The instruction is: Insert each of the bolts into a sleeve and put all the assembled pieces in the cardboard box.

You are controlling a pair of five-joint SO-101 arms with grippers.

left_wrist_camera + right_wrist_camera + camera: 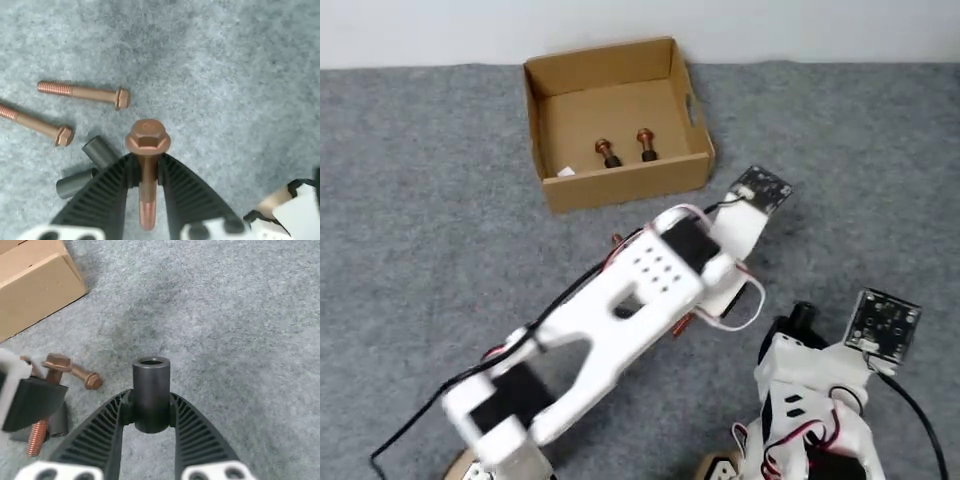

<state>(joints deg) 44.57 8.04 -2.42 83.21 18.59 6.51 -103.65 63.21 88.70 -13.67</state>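
From above, the high view looked into the cardboard box, which stood open at the far side of the desk with two assembled pieces side by side on its floor. The left wrist view gave the close detail of the loose parts. Two loose bolts lay on the grey covering, two dark spare sleeves lay just beside them, and the left claw was clamped on the shank of a copper bolt, whose hex head stood clear of the fingertips. The right wrist view showed the right claw clamped on a black sleeve, its open bore past the fingertips, with a corner of the box and the left claw with its bolt near it. The left arm stretched diagonally from the near left edge to the middle of the desk, ending just short of the box. The right arm sat folded at the near right corner. The desk was covered in grey felt-like carpet, and a pale wall ran behind it.
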